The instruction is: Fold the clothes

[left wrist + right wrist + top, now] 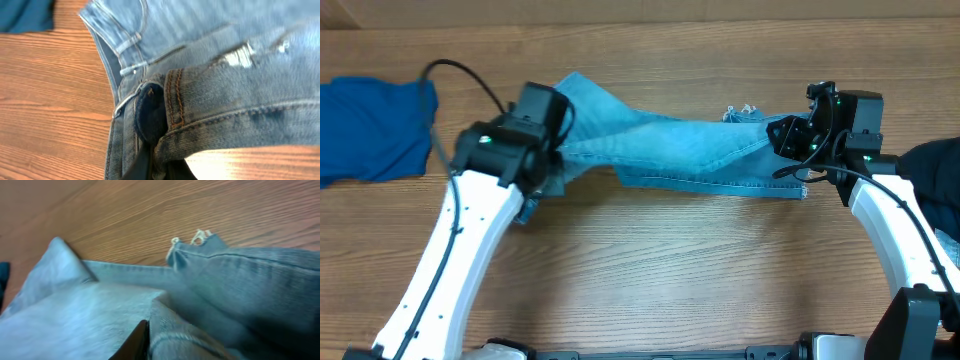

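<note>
The pale-blue jeans (pixel 690 150) lie stretched across the middle of the wooden table (pixel 650 270), waist end toward the left arm and leg ends toward the right, with a royal-blue garment (pixel 375 130) well apart at the left edge and a dark navy garment (pixel 935 170) at the right edge. The left gripper (pixel 152 125) is clamped shut on the waistband (pixel 175 100), the thick stitched denim bunched up around its dark finger. The right gripper (pixel 790 135) sits at the leg end beside the frayed hem (pixel 192 239), with denim pressed against its finger (pixel 136 341), but I cannot tell whether it is closed on the cloth or merely resting against it. Denim like this looks fairly heavy and stiffer than the other two garments. It should hold a crease and drag as one piece rather than flutter, yet it sags between two holds and the loose layers can slide over each other. The waistband is the firmest place to grip, being doubled and seamed. At the other end a pinch should take both legs together just inside the hem, not the fraying threads, which would likely slip or pull free. The coarse weave seems unlikely to slip from rubber pads, and nothing about it is fragile except the frayed spots.
</note>
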Robot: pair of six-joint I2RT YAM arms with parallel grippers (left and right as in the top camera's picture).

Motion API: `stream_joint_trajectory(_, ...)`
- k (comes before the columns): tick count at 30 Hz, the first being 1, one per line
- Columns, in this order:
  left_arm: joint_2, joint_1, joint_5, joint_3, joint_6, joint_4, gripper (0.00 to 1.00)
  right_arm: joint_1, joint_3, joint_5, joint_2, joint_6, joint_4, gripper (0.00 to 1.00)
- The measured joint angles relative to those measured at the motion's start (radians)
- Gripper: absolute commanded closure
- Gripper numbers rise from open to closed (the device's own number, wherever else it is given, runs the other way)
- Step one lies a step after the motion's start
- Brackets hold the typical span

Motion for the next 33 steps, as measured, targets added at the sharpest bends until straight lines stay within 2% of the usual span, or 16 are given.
stream_joint_trajectory(4, -0.039, 0.046, 0.007, 0.070, -0.002, -0.031, 0.96, 0.000, 0.000, 0.050, 0.000, -0.003, -0.008, 0.80)
stream_joint_trajectory(11, -0.063, 0.098, 0.019, 0.238, -0.002, -0.117, 0.96, 0.000, 0.005, 0.069, 0.000, -0.003, -0.077, 0.84)
stream_joint_trajectory(25, -0.063, 0.182, -0.004, 0.419, -0.002, -0.274, 0.96, 0.003, 0.010, 0.082, 0.000, -0.002, -0.328, 0.88)
stream_joint_trajectory(28, -0.063, 0.204, -0.003, 0.472, -0.002, -0.300, 0.96, 0.007, 0.011, 0.071, -0.002, 0.003, -0.375, 0.78)
stream_joint_trajectory(31, -0.063, 0.232, -0.014, 0.525, -0.002, -0.315, 0.96, 0.008, 0.012, 0.080, -0.003, 0.008, -0.422, 0.52)
stream_joint_trajectory(33, -0.065, 0.245, -0.036, 0.550, 0.000, -0.319, 0.96, 0.007, 0.012, 0.098, -0.003, 0.013, -0.446, 0.49)
